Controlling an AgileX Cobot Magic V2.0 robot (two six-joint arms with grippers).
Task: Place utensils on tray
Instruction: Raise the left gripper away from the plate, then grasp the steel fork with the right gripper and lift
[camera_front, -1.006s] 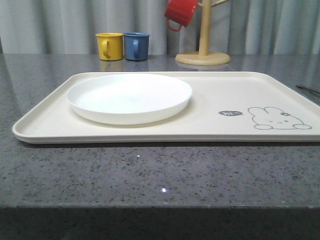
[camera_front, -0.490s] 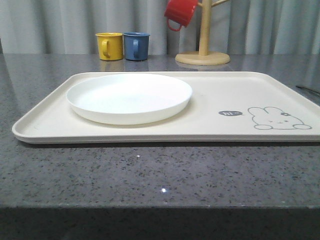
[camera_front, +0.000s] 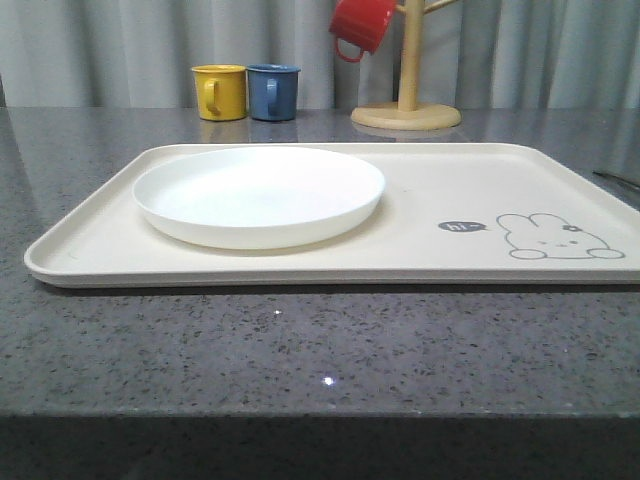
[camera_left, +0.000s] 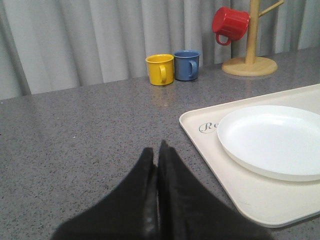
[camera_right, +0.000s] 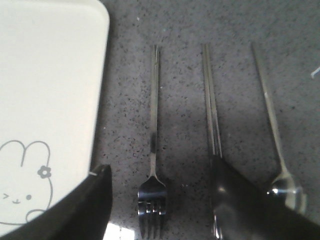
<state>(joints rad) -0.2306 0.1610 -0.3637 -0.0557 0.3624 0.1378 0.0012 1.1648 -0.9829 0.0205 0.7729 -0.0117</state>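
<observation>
Left gripper (camera_left: 156, 150) is pressed closed, empty, over bare table (camera_left: 75, 140). Right gripper (camera_right: 165, 185) is spread wide, straddling the fork (camera_right: 153, 165) without touching; chopsticks (camera_right: 210, 100) and spoon (camera_right: 272, 120) lie beside it. Plate (camera_front: 258, 195) sits at the tray's (camera_front: 420, 255) 9 o'clock.

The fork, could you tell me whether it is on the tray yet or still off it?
Off. The fork lies flat on the grey countertop beside the tray, apart from its rim.

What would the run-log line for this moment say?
plate: on tray | fork, chopsticks, spoon: on table beside tray | left gripper: shut, empty | right gripper: open over fork
</observation>
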